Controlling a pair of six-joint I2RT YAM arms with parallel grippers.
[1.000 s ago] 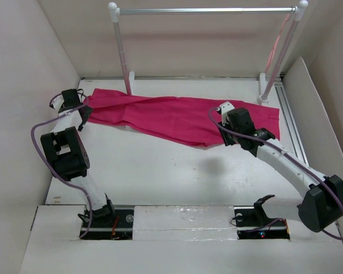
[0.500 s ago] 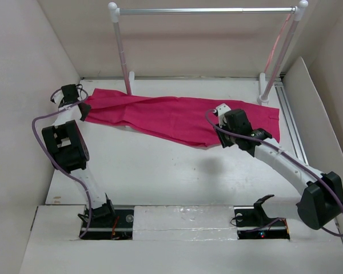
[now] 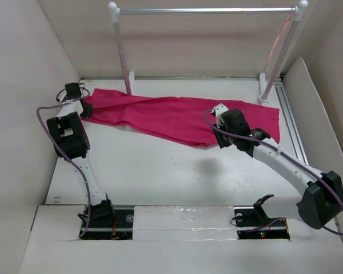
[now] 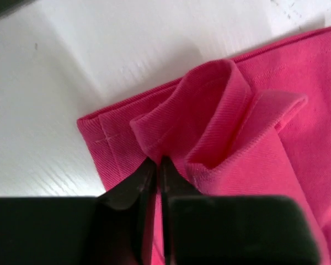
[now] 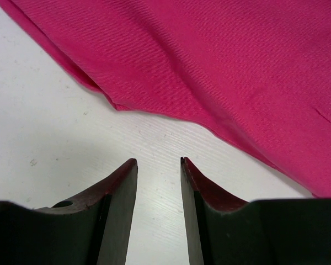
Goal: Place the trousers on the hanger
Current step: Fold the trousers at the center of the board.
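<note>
The magenta trousers [image 3: 171, 117] lie flat across the back of the table, left to right. My left gripper [image 3: 84, 108] is at their left end. In the left wrist view it [image 4: 157, 164] is shut on a raised fold of the trousers [image 4: 226, 127] near a hemmed corner. My right gripper [image 3: 226, 136] hovers by the near edge of the cloth. In the right wrist view it [image 5: 159, 161] is open over bare table, with the trousers [image 5: 209, 61] just ahead of its fingertips. The thin pale-pink hanger [image 3: 276, 43] hangs by the rack's right post.
A rack with white posts and a silver bar [image 3: 206, 10] stands at the back of the table. White walls [image 3: 28, 85] close in both sides, and a metal rail [image 3: 291, 123] runs along the right edge.
My left gripper has closed onto the trousers' left end, and the left arm reached slightly further back. The right gripper shifted a little to the left and stayed open.
</note>
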